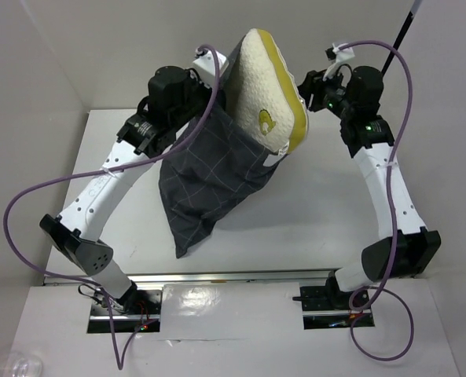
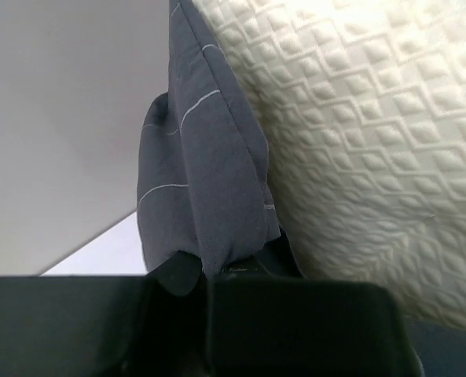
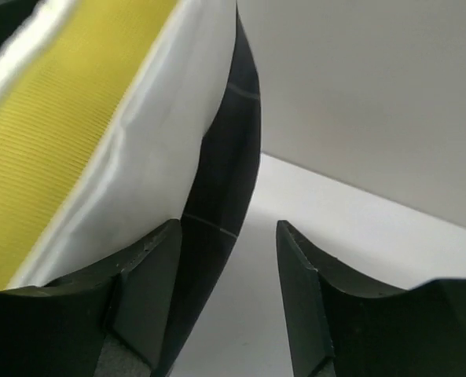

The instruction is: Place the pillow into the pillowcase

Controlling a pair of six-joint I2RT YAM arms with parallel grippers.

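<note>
The white quilted pillow point(image 1: 260, 86) with its yellow band is held up off the table, its lower end inside the dark checked pillowcase point(image 1: 213, 184), which hangs down to the table. My left gripper point(image 1: 209, 75) is at the pillow's upper left, shut on a bunched fold of the pillowcase point(image 2: 201, 181) next to the pillow point(image 2: 358, 141); the pinch shows in the left wrist view point(image 2: 209, 273). My right gripper point(image 1: 306, 88) is at the pillow's right edge. Its jaws stand apart point(image 3: 228, 228), with the pillowcase edge point(image 3: 225, 157) and the pillow point(image 3: 52, 118) against the left finger.
The white table point(image 1: 335, 204) has white walls on the left, back and right. Purple cables point(image 1: 28, 196) loop from both arms. A thin black rod point(image 1: 401, 31) leans at the top right. A metal rail point(image 1: 233, 276) runs along the near edge.
</note>
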